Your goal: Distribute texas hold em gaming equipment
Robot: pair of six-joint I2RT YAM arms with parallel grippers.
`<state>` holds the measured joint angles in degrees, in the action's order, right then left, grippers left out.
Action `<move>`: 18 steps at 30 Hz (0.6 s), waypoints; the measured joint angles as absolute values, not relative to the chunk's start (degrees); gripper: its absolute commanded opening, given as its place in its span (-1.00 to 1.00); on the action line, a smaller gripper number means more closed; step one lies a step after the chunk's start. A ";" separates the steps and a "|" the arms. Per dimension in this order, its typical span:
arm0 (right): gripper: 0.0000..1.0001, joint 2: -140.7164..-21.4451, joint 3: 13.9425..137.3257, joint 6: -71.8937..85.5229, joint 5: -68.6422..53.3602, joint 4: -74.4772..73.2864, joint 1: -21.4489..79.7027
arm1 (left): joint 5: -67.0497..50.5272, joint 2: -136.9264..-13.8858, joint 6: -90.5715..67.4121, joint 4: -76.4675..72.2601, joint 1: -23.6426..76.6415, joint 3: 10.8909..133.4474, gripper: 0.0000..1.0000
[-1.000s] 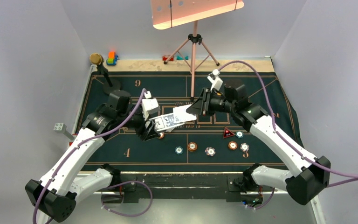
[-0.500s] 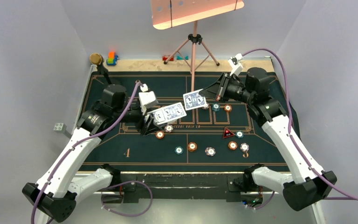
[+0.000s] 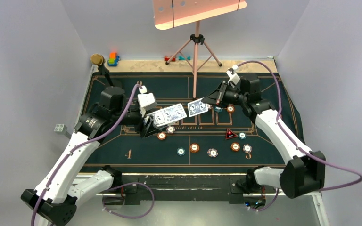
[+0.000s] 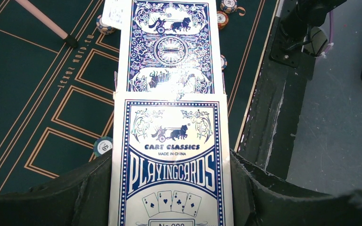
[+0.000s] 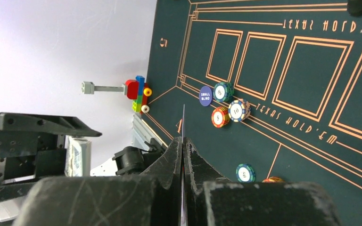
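Note:
My left gripper (image 3: 152, 124) is shut on a blue-and-white playing card box (image 3: 169, 114), held above the green felt mat (image 3: 122, 141). In the left wrist view the box (image 4: 169, 179) fills the jaws and blue-backed cards (image 4: 169, 47) stick out of its far end. My right gripper (image 3: 211, 100) is shut on a single blue-backed card (image 3: 198, 107), just right of the box. In the right wrist view that card shows edge-on (image 5: 183, 120). Teal (image 3: 181, 151), orange (image 3: 194, 148) and pinkish-white (image 3: 212, 152) chips lie on the mat near a red-black triangular marker (image 3: 230, 134). A dark blue disc (image 5: 205, 95) lies by several chips (image 5: 238, 110).
A pink tripod (image 3: 196, 47) stands at the back centre with its front leg on the mat. A gold-topped black stand (image 3: 99, 61) and toy blocks (image 3: 113, 59) are at the back left. More blocks (image 3: 176, 58) lie at the back. A grey block (image 3: 59, 128) sits off the mat's left edge.
My right gripper pulled one card off the box, carried it to the back right, then brought it down a little toward the mat's middle. The left gripper lifted the box slightly.

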<state>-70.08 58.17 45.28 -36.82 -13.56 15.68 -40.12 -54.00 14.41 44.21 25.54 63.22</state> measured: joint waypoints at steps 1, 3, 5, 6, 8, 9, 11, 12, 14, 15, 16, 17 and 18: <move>-1.00 -71.00 57.49 45.78 -37.19 -11.94 15.88 | -40.14 -54.00 14.37 44.29 25.50 63.24 -1.00; -1.00 -73.49 56.07 47.05 -37.50 -8.64 16.75 | -40.18 -54.00 14.22 44.34 25.50 63.35 -1.00; -1.00 -76.69 55.55 48.01 -37.45 -6.46 18.48 | -40.25 -54.00 14.09 44.49 25.50 63.64 -1.00; -1.00 -78.78 55.59 48.45 -37.28 -5.19 19.86 | -40.29 -54.00 14.04 44.62 25.50 63.79 -1.00; -1.00 -83.29 56.49 49.19 -36.99 -3.01 23.29 | -40.32 -54.00 14.02 44.75 25.50 64.16 -1.00; -1.00 -85.78 57.32 49.71 -36.99 -1.89 25.15 | -40.32 -54.00 14.00 44.84 25.50 64.31 -1.00; -1.00 -90.70 59.66 50.76 -36.95 0.23 27.99 | -40.40 -54.00 14.00 45.08 25.50 64.58 -1.00; -1.00 -93.69 61.43 51.33 -36.99 1.56 29.45 | -40.47 -53.98 13.98 45.19 25.50 64.69 -1.00; -1.00 -99.98 65.69 52.38 -36.91 4.14 32.03 | -40.53 -53.98 13.96 45.56 25.50 64.99 -1.00; -1.00 -103.18 68.03 52.77 -36.82 5.23 33.15 | -40.56 -53.98 13.96 45.60 25.50 65.14 -1.00; -1.00 -106.17 70.37 53.15 -36.60 6.07 34.17 | -40.58 -53.93 13.96 45.63 25.50 65.25 -1.00; -1.00 -108.97 72.60 53.47 -36.38 6.76 35.11 | -40.58 -53.87 13.96 45.71 25.50 65.30 -1.00; -1.00 -111.13 74.30 53.65 -35.97 7.33 35.81 | -40.58 -53.76 13.96 45.93 25.50 65.36 -1.00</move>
